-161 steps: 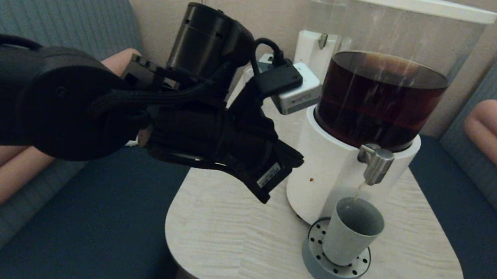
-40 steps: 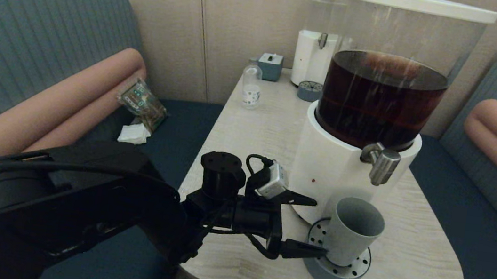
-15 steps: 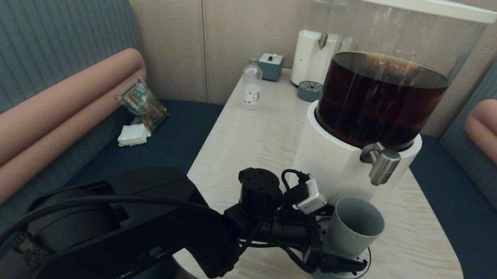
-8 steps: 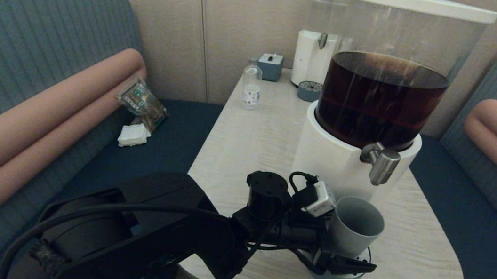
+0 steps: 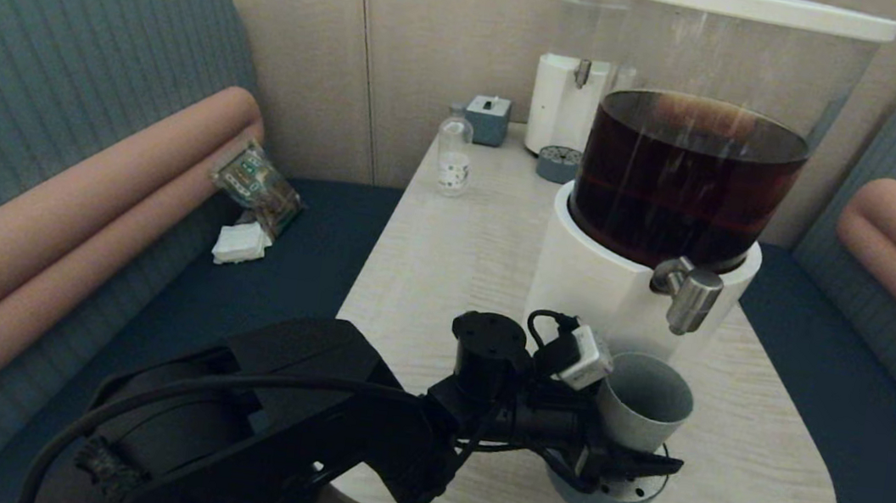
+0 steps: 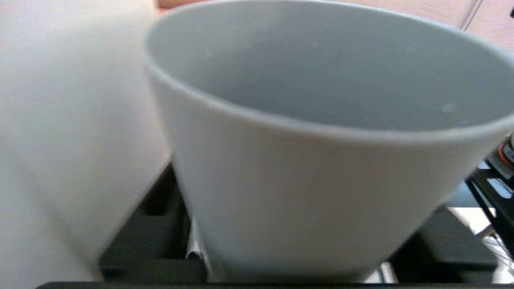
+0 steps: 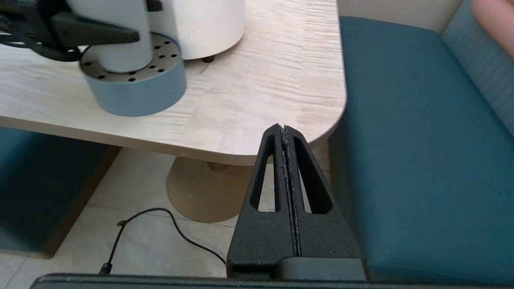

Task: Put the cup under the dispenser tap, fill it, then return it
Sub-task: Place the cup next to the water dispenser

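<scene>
The grey-blue cup (image 5: 643,404) stands upright on the round drip tray (image 5: 605,500), directly below the steel dispenser tap (image 5: 688,300) of the big dispenser (image 5: 601,296) with dark brown liquid. No liquid runs from the tap. My left gripper (image 5: 657,438) reaches in from the left and is shut on the cup's lower half; one finger (image 5: 644,463) crosses its near side, the other is hidden behind it. The cup (image 6: 313,192) fills the left wrist view; its contents are hidden. My right gripper (image 7: 284,129) is parked, shut and empty, below the table's near right corner.
A smaller clear dispenser (image 5: 575,88), its drip tray (image 5: 557,164), a small bottle (image 5: 452,158) and a grey box (image 5: 487,118) stand at the table's back. Teal benches flank the table (image 5: 444,285). A snack packet (image 5: 255,185) lies on the left seat. A cable (image 7: 160,218) crosses the floor.
The tap has stopped pouring. My left arm came down from beside the dispenser, slid its open fingers around the cup and, over the last second, closed in on its lower half.
</scene>
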